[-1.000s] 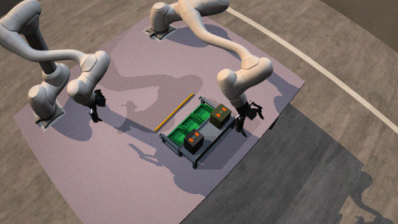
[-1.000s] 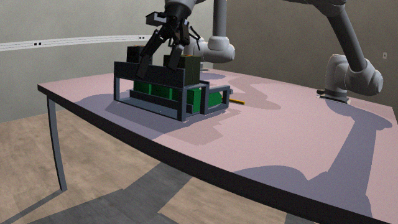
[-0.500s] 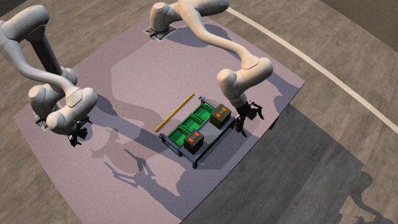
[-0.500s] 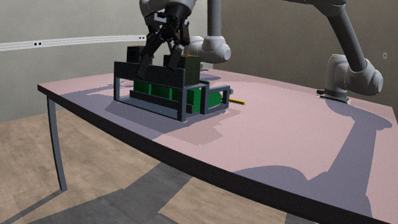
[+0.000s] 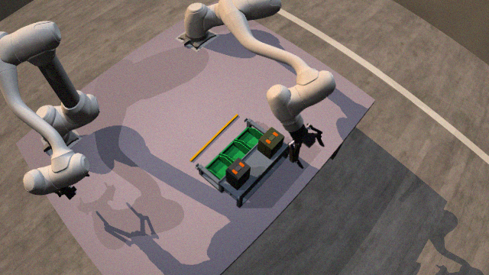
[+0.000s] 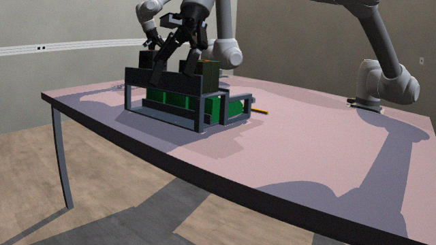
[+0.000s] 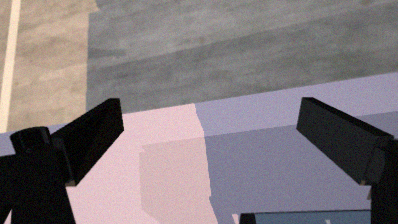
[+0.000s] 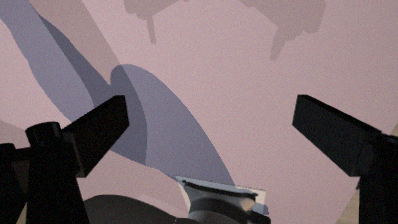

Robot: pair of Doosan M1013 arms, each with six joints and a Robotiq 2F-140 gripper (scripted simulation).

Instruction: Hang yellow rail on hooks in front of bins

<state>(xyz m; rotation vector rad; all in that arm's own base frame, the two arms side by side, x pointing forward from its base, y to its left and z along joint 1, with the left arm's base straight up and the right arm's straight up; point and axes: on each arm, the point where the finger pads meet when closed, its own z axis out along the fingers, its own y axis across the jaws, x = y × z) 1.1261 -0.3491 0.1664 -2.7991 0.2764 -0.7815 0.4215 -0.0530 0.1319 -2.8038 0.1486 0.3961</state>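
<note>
Yellow and thin, the rail [image 5: 214,137] [image 6: 260,111]: flat on the table [image 5: 164,88] [image 6: 289,136], in front of the bins, roughly parallel to the row and just beside the shelf [image 5: 263,164] [image 6: 136,76]. Apart from both hooks, one at each front end of the shelf: near hook [image 5: 247,121] [image 6: 253,100] on the olive box's side, far hook [image 5: 199,166] on the black box's side. Not hung on either.

Green bins [image 5: 234,150] [image 6: 212,109] in a row on the shelf's lower front part, open tops up, dividers showing between. On the upper level behind them, two boxes, upright and well apart: black box [image 5: 238,173] [image 6: 146,59] toward one end, olive box [image 5: 270,142] [image 6: 211,75] toward the other, both with orange marks on top.

Left gripper [image 5: 312,156] [image 6: 171,77] [image 7: 210,114]: jaws wide open, nothing between, behind the shelf near the olive box, pointing downward. Right gripper [image 5: 68,192] [image 6: 154,43] [image 8: 210,110]: likewise spread wide and empty, raised above the table near its edge, well apart from rail and shelf. In the right wrist view, bare tabletop and shadows between the fingers, part of an arm's base below.
</note>
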